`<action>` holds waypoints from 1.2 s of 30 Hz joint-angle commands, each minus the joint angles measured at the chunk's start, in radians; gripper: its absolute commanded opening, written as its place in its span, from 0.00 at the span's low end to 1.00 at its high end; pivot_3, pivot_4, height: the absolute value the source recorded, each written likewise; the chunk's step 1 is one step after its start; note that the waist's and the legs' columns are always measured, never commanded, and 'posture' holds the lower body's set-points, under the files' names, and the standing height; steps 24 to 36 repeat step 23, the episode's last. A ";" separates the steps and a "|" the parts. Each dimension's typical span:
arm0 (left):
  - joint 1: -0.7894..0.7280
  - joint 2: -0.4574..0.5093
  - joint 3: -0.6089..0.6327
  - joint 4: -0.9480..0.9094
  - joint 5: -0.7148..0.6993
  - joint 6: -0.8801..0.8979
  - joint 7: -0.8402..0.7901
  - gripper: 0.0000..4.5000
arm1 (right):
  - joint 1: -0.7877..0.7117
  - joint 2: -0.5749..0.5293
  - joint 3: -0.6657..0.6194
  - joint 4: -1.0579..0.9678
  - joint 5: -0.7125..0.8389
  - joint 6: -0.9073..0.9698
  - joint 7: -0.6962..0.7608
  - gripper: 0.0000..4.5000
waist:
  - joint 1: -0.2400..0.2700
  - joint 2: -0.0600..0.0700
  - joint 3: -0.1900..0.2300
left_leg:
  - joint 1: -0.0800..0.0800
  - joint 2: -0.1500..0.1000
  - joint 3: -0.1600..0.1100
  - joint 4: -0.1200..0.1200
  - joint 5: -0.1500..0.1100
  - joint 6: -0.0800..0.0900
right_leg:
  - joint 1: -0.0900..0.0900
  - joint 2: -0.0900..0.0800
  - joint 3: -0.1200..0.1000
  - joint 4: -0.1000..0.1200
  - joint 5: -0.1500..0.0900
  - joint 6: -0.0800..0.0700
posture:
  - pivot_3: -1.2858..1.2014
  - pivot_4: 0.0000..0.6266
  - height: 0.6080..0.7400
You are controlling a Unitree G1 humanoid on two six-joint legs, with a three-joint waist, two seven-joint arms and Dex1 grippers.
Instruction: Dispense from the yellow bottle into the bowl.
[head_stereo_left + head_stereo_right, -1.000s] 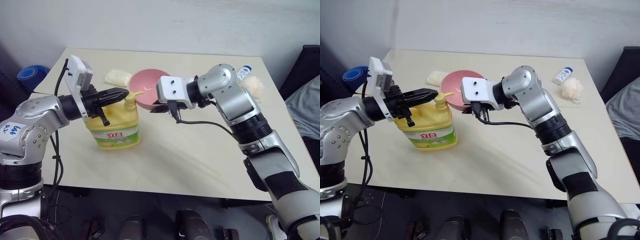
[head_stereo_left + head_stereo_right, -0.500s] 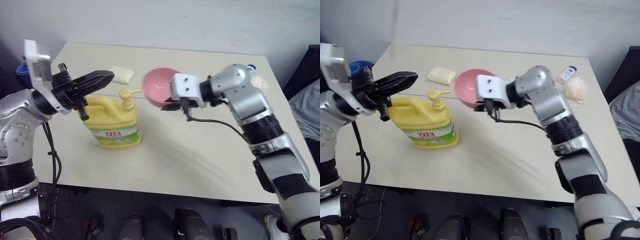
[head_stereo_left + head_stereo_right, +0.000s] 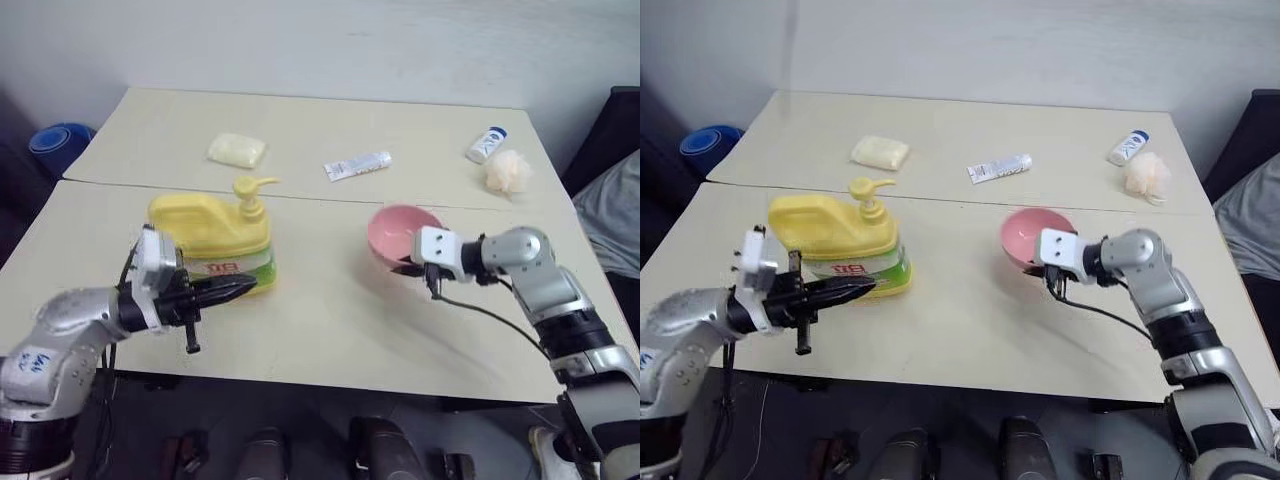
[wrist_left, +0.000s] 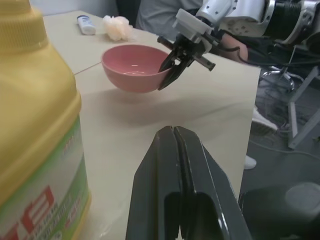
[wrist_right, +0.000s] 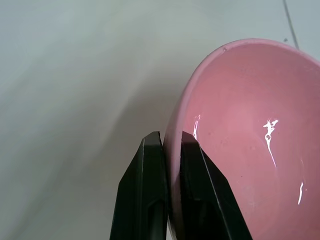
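Now the bowl is held up above the bench, well apart from the yellow bottle and off to the robot's right of it, so the pump spout does not reach over its rim. The right claw is pinched on the near rim of the bowl. The left claw, closed on nothing, hangs just in front of the bottle's label and is the nearer 1 to the pump.
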 commanded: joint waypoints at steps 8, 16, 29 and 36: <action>0.051 -0.071 -0.022 0.083 0.174 -0.274 0.026 0.54 | 0.165 0.014 -0.155 -0.034 0.204 -0.168 0.028 0.59 | 0.002 0.000 0.000 | 0.001 0.000 -0.001 0.000 0.000 0.000 | 0.001 -0.004 0.003 0.001 0.000 0.000 | 0.52 0.24 1.00; 0.227 -0.076 -0.031 0.195 0.341 -0.511 0.053 0.74 | 0.559 0.017 -0.289 -0.306 0.457 -0.262 0.162 0.99 | 0.005 0.000 0.000 | 0.007 0.000 0.001 -0.005 -0.001 0.002 | 0.007 -0.005 -0.004 -0.001 0.000 0.000 | 0.52 0.24 1.00; 0.299 -0.093 -0.009 0.241 0.410 -0.578 0.147 0.74 | 0.741 0.107 -0.346 -0.327 0.400 -0.373 -0.005 0.99 | 0.006 0.001 0.001 | 0.020 0.001 -0.001 -0.007 -0.002 0.002 | 0.021 -0.007 0.003 -0.009 0.003 -0.001 | 0.52 0.24 1.00; 0.299 -0.093 -0.009 0.241 0.410 -0.578 0.147 0.74 | 0.741 0.107 -0.346 -0.327 0.400 -0.373 -0.005 0.99 | 0.006 0.001 0.001 | 0.020 0.001 -0.001 -0.007 -0.002 0.002 | 0.021 -0.007 0.003 -0.009 0.003 -0.001 | 0.52 0.24 1.00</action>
